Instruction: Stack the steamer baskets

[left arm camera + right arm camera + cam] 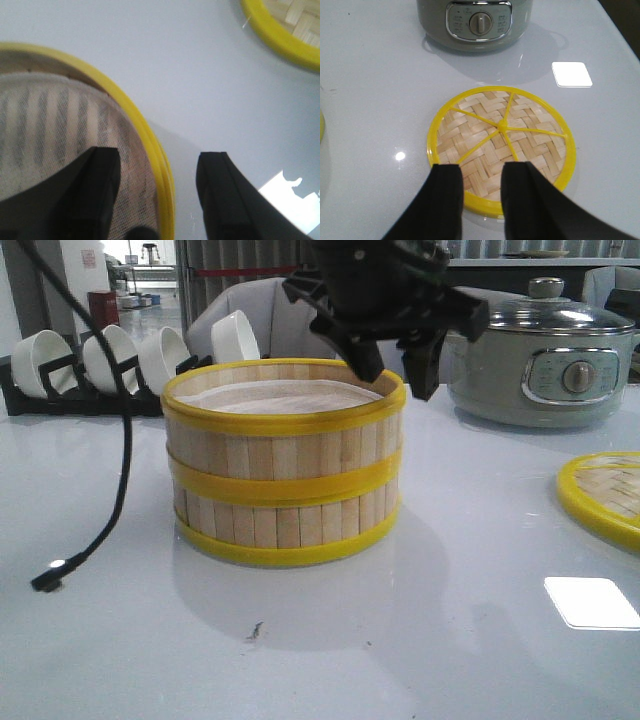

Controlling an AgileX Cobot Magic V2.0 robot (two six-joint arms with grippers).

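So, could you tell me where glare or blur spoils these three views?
Front view: a bright white glare patch on the table near the lid; the left gripper is a dark silhouette. Left wrist view: soft overall, the fingers and basket rim blurred. Right wrist view: sharp on the lid, with glare beside the cooker.

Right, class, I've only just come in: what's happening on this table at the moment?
The two steamer baskets already stand stacked on the white table. The left pincer is open, one finger inside the top basket's yellow rim and one outside. The right pincer hangs open over the woven lid, which lies flat near the electric pot.
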